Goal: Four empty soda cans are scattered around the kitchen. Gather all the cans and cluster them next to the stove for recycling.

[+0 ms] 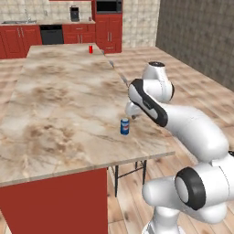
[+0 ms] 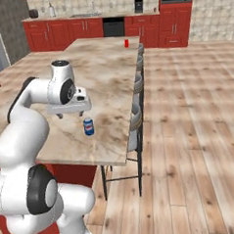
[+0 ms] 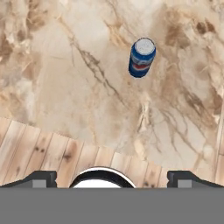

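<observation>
- Blue soda can (image 3: 142, 57) sits upper right of centre in hand view, upright, silvery top facing the cam; so it lies ahead of the gripper (image 3: 112, 180) and a bit to the right of the fingers' midline, well apart from the fingertips (image 3: 41, 178)
- Can's long axis is vertical, standing on the island counter (image 1: 59, 105); looks like a side grasp or top-down drop both need the hand shifted toward the can first
- Gripper jaws spread wide, nothing between them, not touching anything
- In left base view the blue can (image 1: 124, 126) is centre frame, near the counter's near-right edge; the hand hangs just above and right of it
- In right base view the can (image 2: 88, 126) is just below the gripper (image 2: 70, 113), centre-left of frame
- Surface: beige marble w/ brown veins, flat, bare around the can; wood plank floor (image 2: 189, 149) beyond the edge
- Bar stools (image 2: 135, 122) tucked along the counter's side
- Bright red can (image 1: 91, 49) stands at the island's far end, top centre of left base view
- Back wall: red cabinets (image 1: 18, 39), black dishwasher panel (image 1: 51, 34), microwave (image 1: 109, 6), upper part of frame
- Judgement: approach step on the first can, task barely begun
</observation>
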### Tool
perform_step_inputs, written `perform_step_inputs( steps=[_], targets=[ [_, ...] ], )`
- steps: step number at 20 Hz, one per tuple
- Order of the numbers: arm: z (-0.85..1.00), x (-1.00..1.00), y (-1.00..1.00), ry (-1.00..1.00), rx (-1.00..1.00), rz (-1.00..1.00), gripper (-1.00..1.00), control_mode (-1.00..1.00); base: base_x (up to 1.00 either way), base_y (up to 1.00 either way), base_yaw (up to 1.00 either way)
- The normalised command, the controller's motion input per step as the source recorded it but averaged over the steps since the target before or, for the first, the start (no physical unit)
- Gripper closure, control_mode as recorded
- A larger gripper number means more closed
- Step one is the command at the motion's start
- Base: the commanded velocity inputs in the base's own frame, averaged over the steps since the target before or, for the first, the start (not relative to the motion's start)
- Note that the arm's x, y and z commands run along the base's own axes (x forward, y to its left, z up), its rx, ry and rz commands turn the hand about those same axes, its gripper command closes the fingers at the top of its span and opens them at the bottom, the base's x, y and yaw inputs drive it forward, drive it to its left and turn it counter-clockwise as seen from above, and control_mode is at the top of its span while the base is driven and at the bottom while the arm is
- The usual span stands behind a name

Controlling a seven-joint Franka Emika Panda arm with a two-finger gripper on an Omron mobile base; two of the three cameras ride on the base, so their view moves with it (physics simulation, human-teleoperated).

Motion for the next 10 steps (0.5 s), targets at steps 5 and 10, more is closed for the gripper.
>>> perform_step_inputs(
  steps=[5, 10],
  targets=[
    [-0.51, 0.48, 0.06, 0.0, 0.0, 0.0, -1.0, -1.0, 0.0, 0.0, 0.0],
    [-0.37, 0.3, 0.01, 0.0, -0.01, 0.0, -1.0, -1.0, 0.0, 0.0, 0.0]
  ],
)
